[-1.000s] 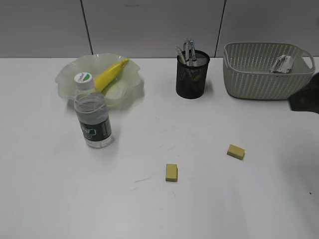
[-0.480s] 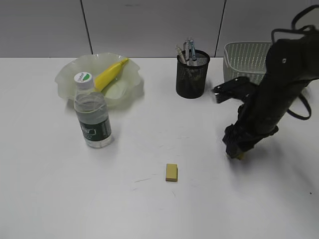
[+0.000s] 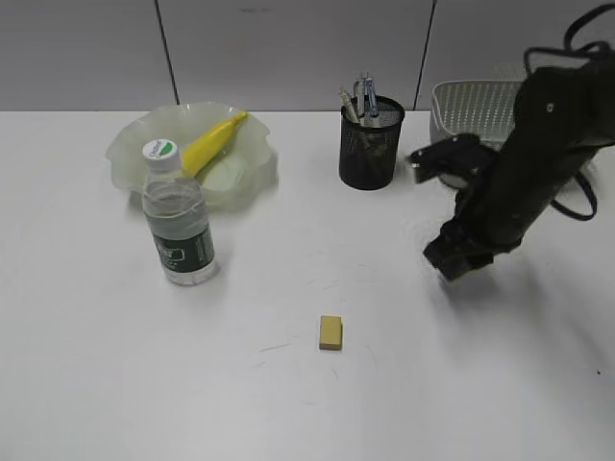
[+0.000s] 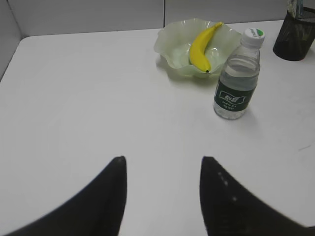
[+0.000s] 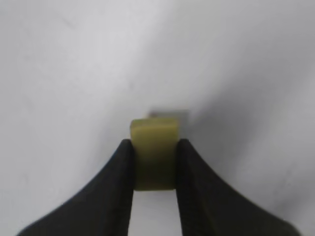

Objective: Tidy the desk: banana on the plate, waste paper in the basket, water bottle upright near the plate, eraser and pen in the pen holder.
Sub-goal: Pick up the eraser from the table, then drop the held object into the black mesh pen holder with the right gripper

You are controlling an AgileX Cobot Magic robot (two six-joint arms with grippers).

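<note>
My right gripper is shut on a yellow eraser and holds it just above the white table, right of centre. A second yellow eraser lies on the table at front centre. The black mesh pen holder with pens stands at the back. The banana lies on the pale green plate; both also show in the left wrist view, banana on plate. The water bottle stands upright by the plate, seen too in the left wrist view. My left gripper is open and empty over bare table.
A pale green basket stands at the back right, partly hidden by my right arm. A grey wall runs along the table's far edge.
My right arm came in from the right, closed on the right-hand eraser and has lifted it slightly off the table. The left arm has not visibly moved.
</note>
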